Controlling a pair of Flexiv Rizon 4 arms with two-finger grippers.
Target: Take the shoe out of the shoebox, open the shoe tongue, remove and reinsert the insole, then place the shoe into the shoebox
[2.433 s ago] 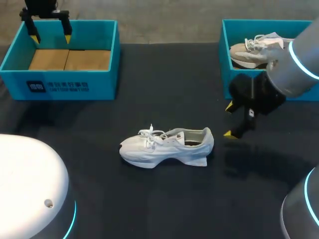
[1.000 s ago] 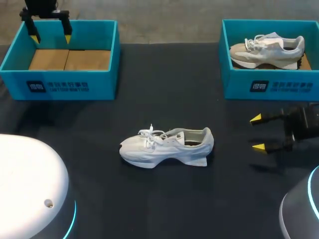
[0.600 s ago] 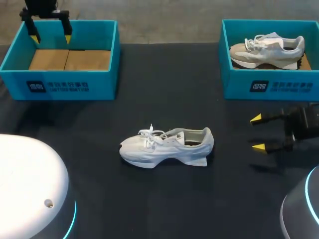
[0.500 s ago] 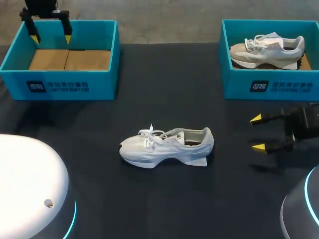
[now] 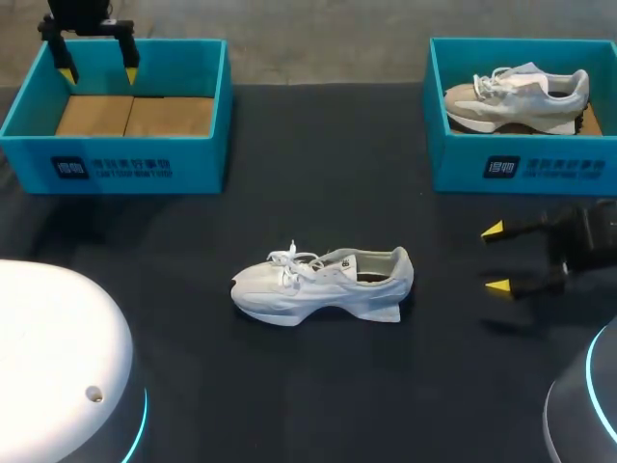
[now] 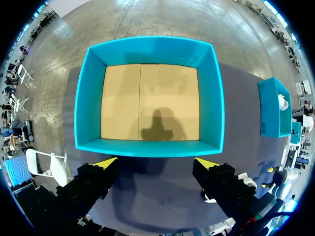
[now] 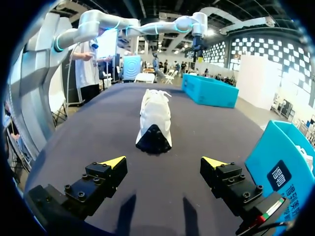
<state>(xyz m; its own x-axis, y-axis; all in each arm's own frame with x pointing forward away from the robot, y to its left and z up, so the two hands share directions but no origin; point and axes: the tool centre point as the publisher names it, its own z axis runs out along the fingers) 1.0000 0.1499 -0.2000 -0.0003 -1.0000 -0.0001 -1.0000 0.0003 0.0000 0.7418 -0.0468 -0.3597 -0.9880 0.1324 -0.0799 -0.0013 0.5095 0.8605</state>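
Note:
A white shoe lies on its sole mid-table, toe toward the left, heel toward my right gripper. In the right wrist view the shoe lies well ahead of the fingers, heel first. My right gripper hovers low at the table's right side, open and holding nothing, its tips pointing at the shoe. My left gripper hangs open over the front part of the left blue shoebox. Seen from the left wrist, this shoebox shows only its cardboard floor.
A second blue shoebox at the back right holds a beige and white shoe. Its wall stands close beside my right gripper. Dark tabletop spreads between the two boxes and around the shoe.
My right arm pulled back from beside the shoe's heel to the table's right side, then held almost still. The shoe and my left arm have not moved.

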